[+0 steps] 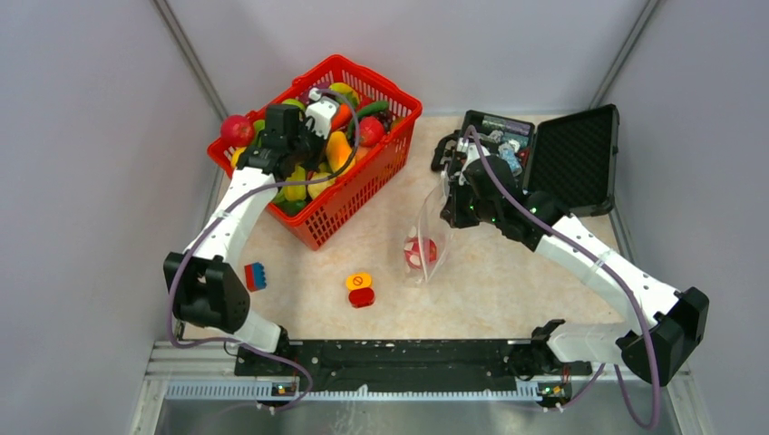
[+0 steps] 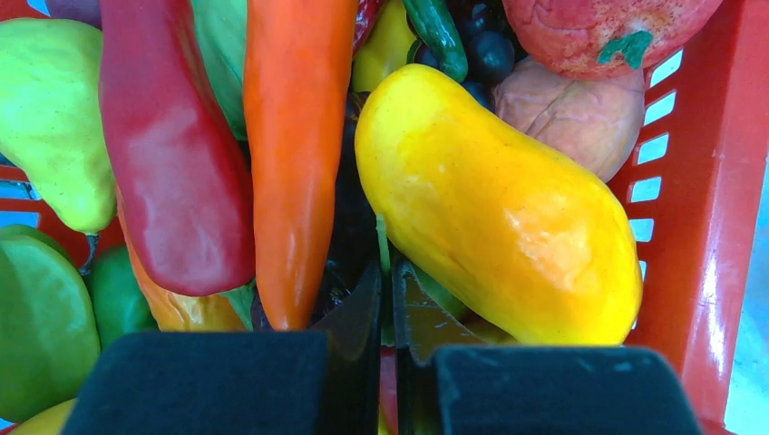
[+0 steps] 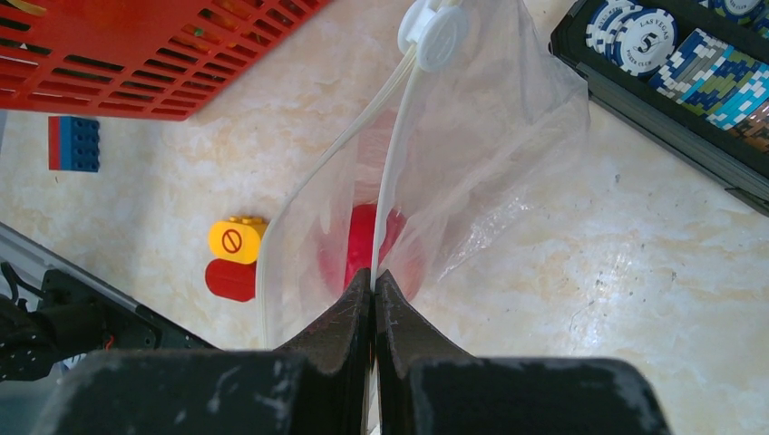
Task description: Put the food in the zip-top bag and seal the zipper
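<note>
**Left gripper shut over the basket; right gripper gripping the bag by its mouth**

Top view: the left arm reaches into the red basket (image 1: 363, 186) at the far left of the table (image 1: 508, 290). The right arm holds the bag (image 3: 490, 136) near the middle of the table, between the basket and the open black case (image 1: 580, 149).

Left wrist view: the left gripper (image 2: 385, 281) has its two fingers drawn nearly together, with a thin green stem seen between them. It points down at the food (image 2: 172, 145) heaped in the basket. The tips sit over the dark gap between a long orange vegetable (image 2: 295, 154) and a yellow fruit (image 2: 494, 208). Whether they touch either piece cannot be told.

Right wrist view: the right gripper (image 3: 374, 281) is clamped on one edge of the bag, pinching the zipper (image 3: 390, 172). This strip runs up from the fingers to a white slider (image 3: 435, 32). The opposite strip bows away to the left, so the mouth stands parted. A red piece of food (image 3: 363, 245) lies inside the bag at its lower end.

On the table near the bag lie a yellow-and-red button block (image 1: 360, 290) and, further left, a blue-and-red brick (image 1: 256, 275). Poker chips (image 3: 635, 36) fill the case.
</note>
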Available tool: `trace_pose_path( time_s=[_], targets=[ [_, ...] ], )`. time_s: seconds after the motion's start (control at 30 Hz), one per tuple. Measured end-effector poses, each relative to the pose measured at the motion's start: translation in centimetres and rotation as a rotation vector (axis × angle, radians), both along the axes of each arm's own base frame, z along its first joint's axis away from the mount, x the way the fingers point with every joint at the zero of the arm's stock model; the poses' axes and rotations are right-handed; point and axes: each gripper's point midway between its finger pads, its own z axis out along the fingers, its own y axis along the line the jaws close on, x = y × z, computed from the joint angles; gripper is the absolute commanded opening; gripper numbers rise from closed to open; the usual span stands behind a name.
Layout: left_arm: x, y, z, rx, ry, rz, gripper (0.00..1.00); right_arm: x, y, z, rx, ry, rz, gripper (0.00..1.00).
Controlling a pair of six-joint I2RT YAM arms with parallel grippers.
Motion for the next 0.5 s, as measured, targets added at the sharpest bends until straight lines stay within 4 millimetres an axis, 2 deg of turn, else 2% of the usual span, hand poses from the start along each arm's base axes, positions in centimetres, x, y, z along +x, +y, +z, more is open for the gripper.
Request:
trace_pose_path(
  time_s=[0.17,0.27,0.33,0.5],
  targets=[
    [-0.1,-0.1,0.2,-0.014,0.000,0.006,0.00,0.0,0.0,-0.1,0.000,0.001,0.000,0.00],
    [-0.6,-0.5,1.4,-0.055,-0.018,0.000,0.00,0.0,0.0,-0.1,0.002,-0.001,-0.001,0.00],
    [-1.2,-0.8,3.2,-0.101,-0.063,-0.002,0.00,0.0,0.0,0.0,0.006,-0.001,-0.003,0.00],
    [-4.1,-0.8,9.5,-0.195,-0.239,-0.008,0.00,0.0,0.1,-0.1,0.010,0.002,-0.007,0.00]
  ],
)
